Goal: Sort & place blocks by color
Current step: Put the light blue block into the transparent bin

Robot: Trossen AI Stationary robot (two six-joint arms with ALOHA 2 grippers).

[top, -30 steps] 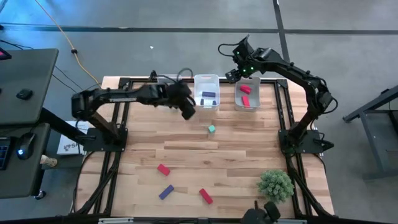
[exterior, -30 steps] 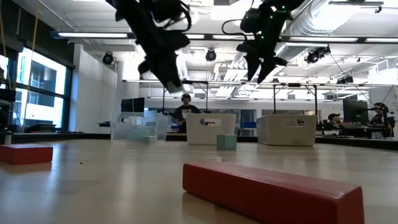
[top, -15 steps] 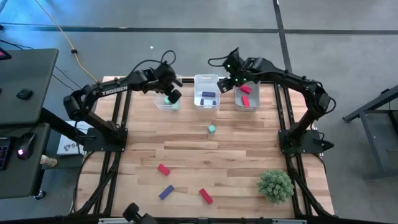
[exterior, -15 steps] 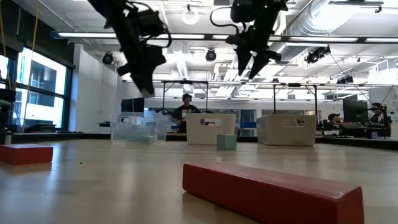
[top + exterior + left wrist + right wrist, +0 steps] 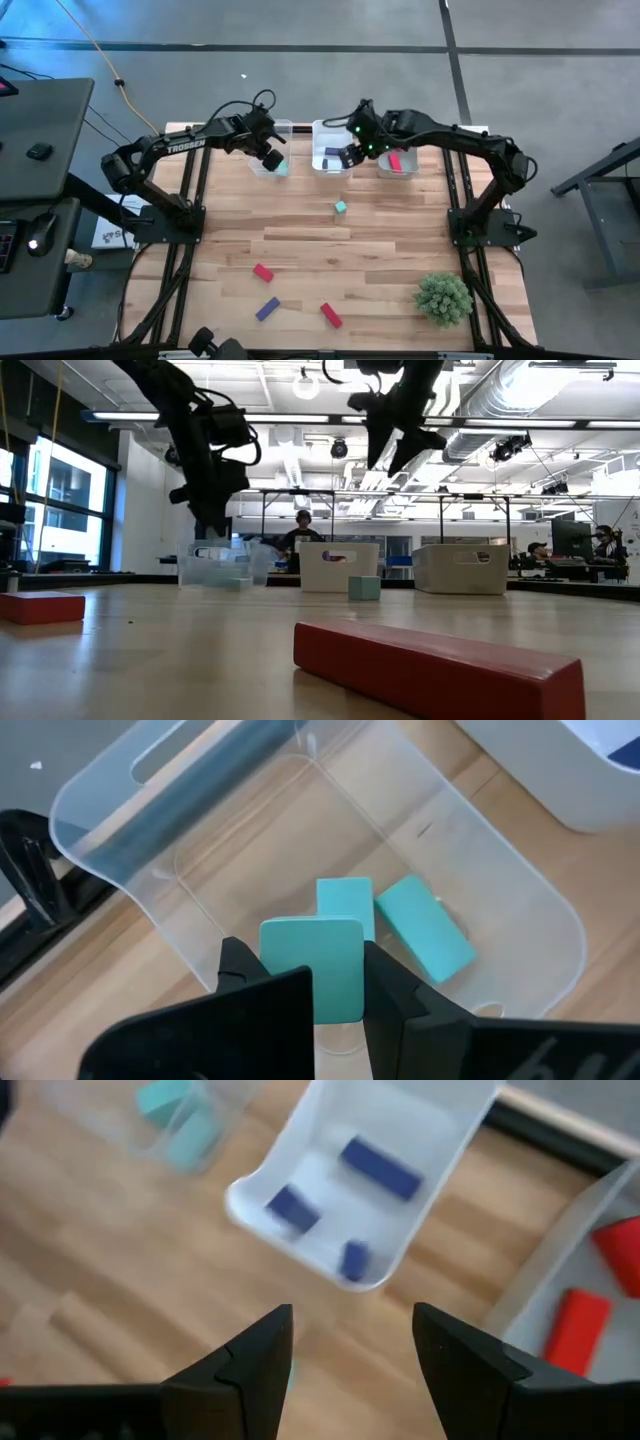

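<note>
From above: left pincer hovers over the clear bin; right pincer hangs spread and empty by the middle bin. On the tabletop, 4 loose blocks. Left wrist: pincer pinching a teal block above 2 teal ones. Looks light, rigid, smooth; grip flat faces.
</note>
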